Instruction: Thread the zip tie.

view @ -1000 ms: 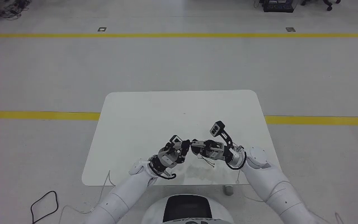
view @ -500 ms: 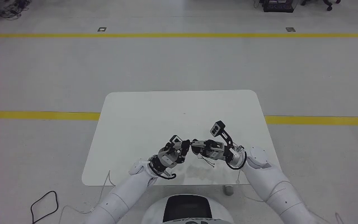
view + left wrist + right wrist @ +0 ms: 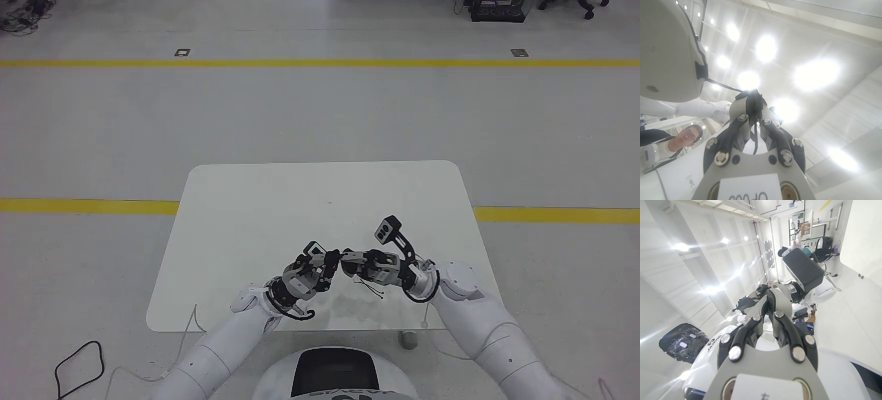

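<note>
Over the front middle of the white table [image 3: 300, 200], my two grippers meet tip to tip. The left gripper [image 3: 327, 265] is shut on the black zip tie [image 3: 755, 132], whose thin strap runs down between its fingers [image 3: 738, 106] and bunches at the tips. The right gripper [image 3: 350, 264] is also shut, and a black end of the zip tie [image 3: 745, 303] pokes out beside its fingertips [image 3: 780, 298]. In the top view a thin black length of the zip tie [image 3: 373, 291] trails below the right gripper, above the table's front edge.
The tabletop spreads wide beyond and to both sides of the grippers. Its front edge [image 3: 250, 328] lies close under both forearms. In the right wrist view the left arm's black camera box [image 3: 803, 273] sits just behind the fingertips.
</note>
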Action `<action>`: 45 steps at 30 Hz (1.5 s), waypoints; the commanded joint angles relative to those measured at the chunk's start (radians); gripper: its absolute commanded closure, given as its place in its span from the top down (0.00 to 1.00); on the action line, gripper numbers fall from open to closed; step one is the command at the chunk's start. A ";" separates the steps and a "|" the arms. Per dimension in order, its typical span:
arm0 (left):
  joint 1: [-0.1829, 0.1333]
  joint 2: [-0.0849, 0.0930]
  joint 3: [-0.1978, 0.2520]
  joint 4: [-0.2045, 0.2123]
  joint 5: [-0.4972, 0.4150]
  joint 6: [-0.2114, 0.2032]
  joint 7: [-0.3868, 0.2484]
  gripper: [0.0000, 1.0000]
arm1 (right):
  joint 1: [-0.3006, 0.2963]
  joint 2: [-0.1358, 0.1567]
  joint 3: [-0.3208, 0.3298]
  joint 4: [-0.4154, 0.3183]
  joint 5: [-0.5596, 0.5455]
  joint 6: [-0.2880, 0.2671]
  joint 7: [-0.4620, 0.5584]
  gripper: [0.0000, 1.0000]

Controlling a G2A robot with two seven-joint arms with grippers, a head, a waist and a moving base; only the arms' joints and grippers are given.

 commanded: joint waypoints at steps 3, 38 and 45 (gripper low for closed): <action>0.000 0.000 0.000 0.000 0.000 0.000 0.000 0.00 | 0.003 -0.001 -0.003 0.004 0.001 0.000 0.000 0.00; 0.000 0.000 0.000 0.000 0.000 0.000 0.000 0.00 | 0.007 -0.005 -0.005 0.023 0.000 -0.002 0.000 0.00; 0.000 0.000 0.000 0.000 0.000 0.000 0.000 0.00 | 0.007 -0.006 -0.005 0.029 0.001 -0.003 0.000 0.00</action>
